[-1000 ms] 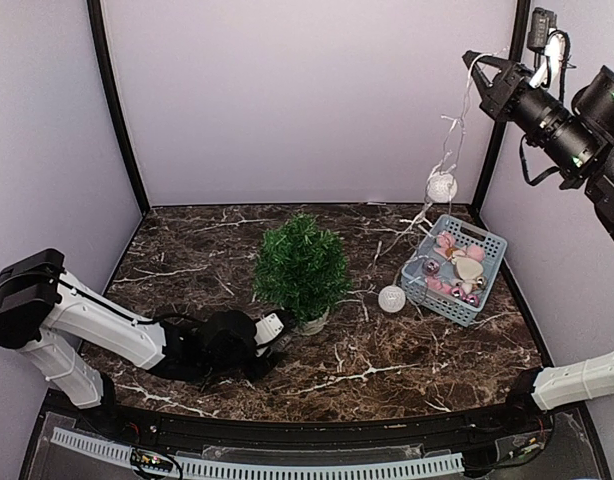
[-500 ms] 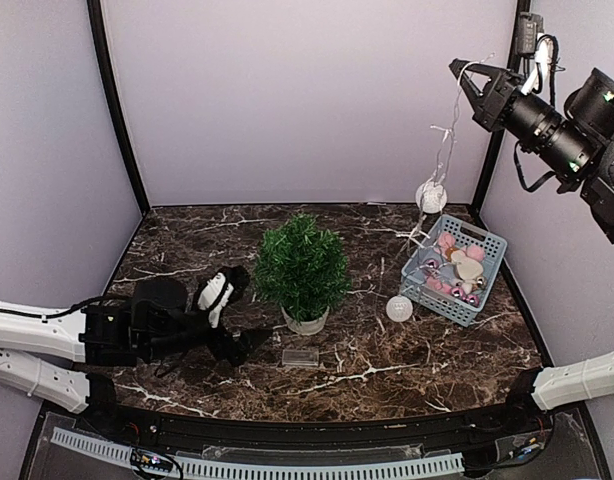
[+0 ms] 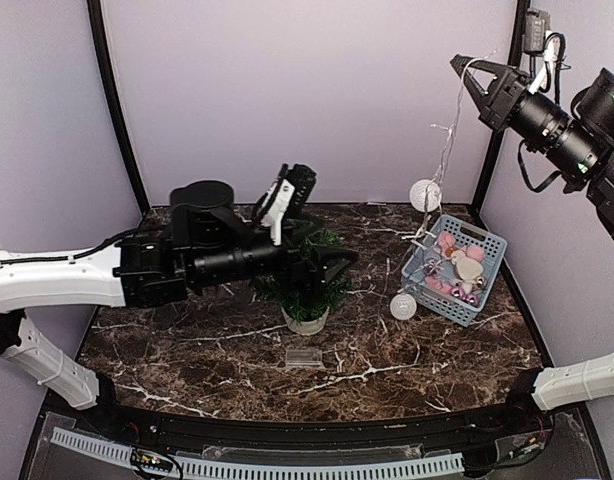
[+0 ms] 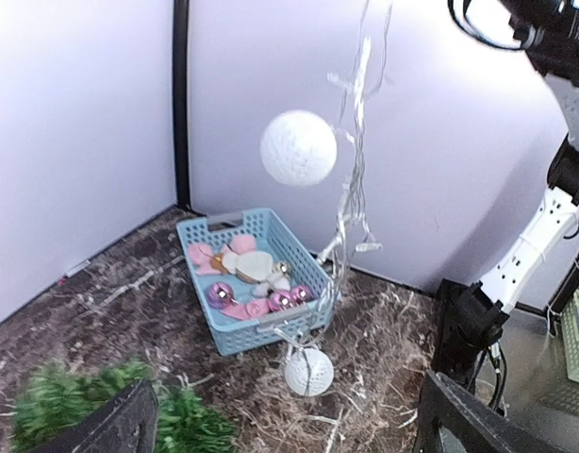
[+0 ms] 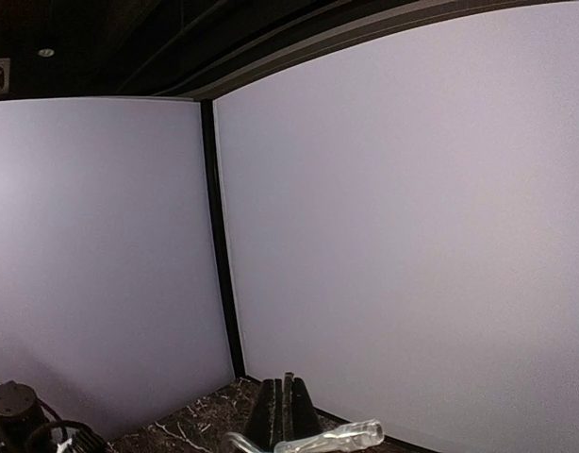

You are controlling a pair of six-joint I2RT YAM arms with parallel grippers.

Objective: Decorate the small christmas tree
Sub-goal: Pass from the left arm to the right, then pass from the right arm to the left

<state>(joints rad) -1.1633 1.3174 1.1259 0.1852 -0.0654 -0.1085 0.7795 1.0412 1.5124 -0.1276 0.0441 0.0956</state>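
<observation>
Top external view: right gripper (image 3: 468, 72) pinches the light string (image 3: 449, 130), which dangles below it toward the blue basket (image 3: 443, 304); left gripper (image 3: 313, 230) gapes empty just above the small christmas tree (image 3: 309, 292); tree looks bare, ornaments (image 3: 457, 270) unhung; nearly everything remains.

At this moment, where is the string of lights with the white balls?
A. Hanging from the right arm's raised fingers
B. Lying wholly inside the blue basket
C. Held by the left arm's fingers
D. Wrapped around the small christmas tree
A: the light string runs down from the shut right gripper, held high, with a white ball dangling in the air near the blue basket; none of it lies on the small christmas tree.
</observation>
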